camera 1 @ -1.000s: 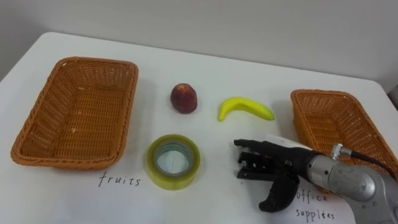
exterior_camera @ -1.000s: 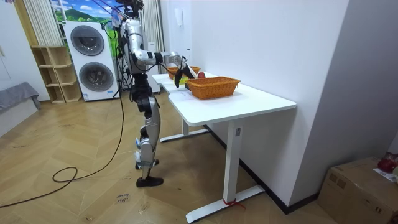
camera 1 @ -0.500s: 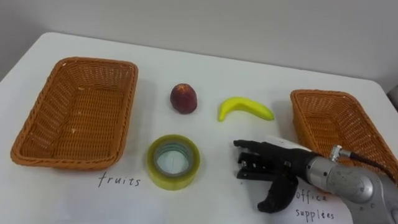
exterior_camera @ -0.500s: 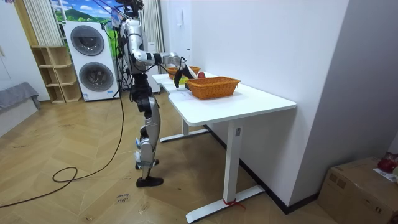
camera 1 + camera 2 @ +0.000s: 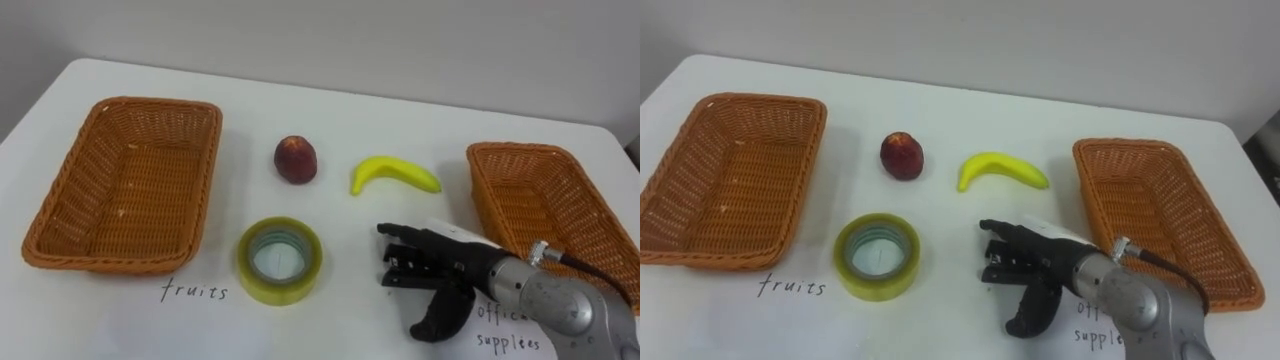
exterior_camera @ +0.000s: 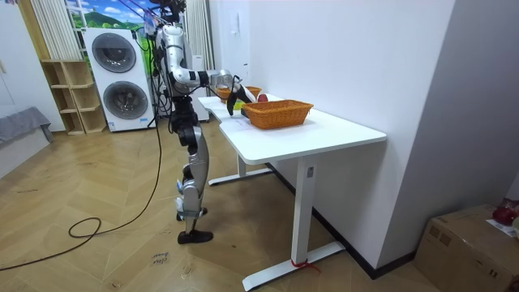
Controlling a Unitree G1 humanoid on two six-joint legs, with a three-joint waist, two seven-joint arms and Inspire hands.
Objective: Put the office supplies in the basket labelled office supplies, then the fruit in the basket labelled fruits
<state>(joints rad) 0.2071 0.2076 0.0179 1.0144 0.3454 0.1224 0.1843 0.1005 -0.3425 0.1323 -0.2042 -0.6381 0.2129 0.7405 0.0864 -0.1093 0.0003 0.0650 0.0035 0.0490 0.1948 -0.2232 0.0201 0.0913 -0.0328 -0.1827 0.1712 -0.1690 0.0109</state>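
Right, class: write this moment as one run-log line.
right hand: open, right of tape roll | peach, banana: on table | left basket, right basket: empty

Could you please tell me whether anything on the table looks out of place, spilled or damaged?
Nothing stands out. The left basket and right basket sit level and empty. The peach, banana and tape roll lie apart between them, intact and not yet sorted. The right hand is open beside the right basket.

Two wicker baskets (image 5: 125, 185) (image 5: 530, 195) — plus one peach (image 5: 297, 158), one banana (image 5: 393, 174) and one roll of tape (image 5: 279, 259).
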